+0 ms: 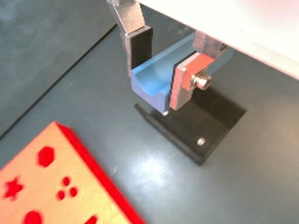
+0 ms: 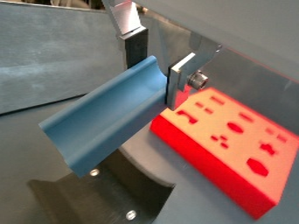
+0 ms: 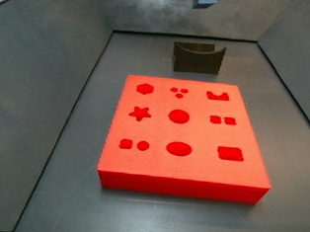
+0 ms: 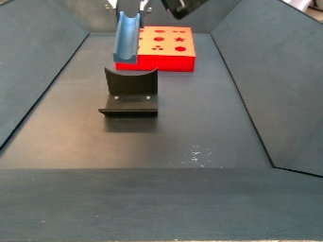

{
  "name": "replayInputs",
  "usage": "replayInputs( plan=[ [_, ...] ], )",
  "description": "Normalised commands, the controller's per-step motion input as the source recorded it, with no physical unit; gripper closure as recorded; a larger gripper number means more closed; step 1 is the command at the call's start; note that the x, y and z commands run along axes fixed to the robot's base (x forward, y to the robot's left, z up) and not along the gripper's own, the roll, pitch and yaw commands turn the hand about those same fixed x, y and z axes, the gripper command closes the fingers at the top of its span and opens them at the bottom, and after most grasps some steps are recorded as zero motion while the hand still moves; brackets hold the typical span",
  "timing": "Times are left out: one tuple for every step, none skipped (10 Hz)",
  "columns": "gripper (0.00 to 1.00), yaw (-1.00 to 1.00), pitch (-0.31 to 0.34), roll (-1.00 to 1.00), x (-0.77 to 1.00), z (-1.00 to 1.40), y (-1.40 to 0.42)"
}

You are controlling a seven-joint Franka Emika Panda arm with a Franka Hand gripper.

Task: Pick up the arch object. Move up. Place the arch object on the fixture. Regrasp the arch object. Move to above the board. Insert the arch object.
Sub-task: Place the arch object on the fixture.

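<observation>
Jaws are closed on the arch object (image 1: 156, 77), one silver finger (image 1: 138, 44) on each side of it, so the gripper (image 1: 163, 72) has a firm hold. In both wrist views the pale blue piece sits right between the plates, and in a wrist view (image 2: 107, 122) you can see it's a long trough shape sticking well out past the fingertips. In a side view the blue piece (image 4: 127, 36) is somewhat tilted, long axis nearer level than vertical, lower end well above the fixture (image 4: 130, 93).

That's the relation that matters, I think: the fixture sits directly under the jaws, dark bracket on its base plate (image 1: 197, 122), and the piece's lower end is still well above the curved dip. So I'd guess we're at the placing step, and the move is basically straight down, keeping the piece lined up with the dip.

Board (image 3: 180, 137) is off to one side of the jaws, past the fixture, well apart from the piece. Its arch cutout (image 3: 223, 94) is on the edge nearest the fixture (image 3: 197, 57), still empty.
</observation>
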Motion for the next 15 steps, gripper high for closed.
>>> replayInputs(
  plan=[
    [1.0, -0.05, 0.126, -0.78, 0.08, -0.01, 0.04],
    [1.0, -0.07, 0.116, -0.61, 0.08, -0.01, 0.05],
    [1.0, -0.08, 0.107, -0.5, 0.07, -0.01, 0.04],
    [1.0, -0.1, 0.084, -0.29, 0.07, -0.01, 0.04],
    [1.0, 0.01, 0.17, -1.0, 0.13, -1.0, 0.13],
    [1.0, 0.0, 0.149, -1.0, 0.13, -1.0, 0.13],
    [1.0, -0.06, 0.19, -1.0, 0.14, -1.0, 0.14],
    [1.0, -0.08, 0.199, -0.91, 0.14, -1.0, 0.13],
    [1.0, -0.12, 0.171, -0.7, 0.15, -1.0, 0.14],
    [1.0, -0.15, 0.142, -0.53, 0.16, -1.0, 0.14],
    [1.0, -0.17, 0.121, -0.42, 0.16, -1.0, 0.14],
    [1.0, -0.18, 0.065, -0.21, 0.18, -1.0, 0.13],
    [1.0, -0.18, 0.035, -0.16, 0.14, -0.79, 0.11],
    [1.0, -0.16, 0.009, -0.13, 0.11, -0.59, 0.1],
    [1.0, -0.15, -0.016, -0.09, 0.09, -0.53, 0.13]
  ],
)
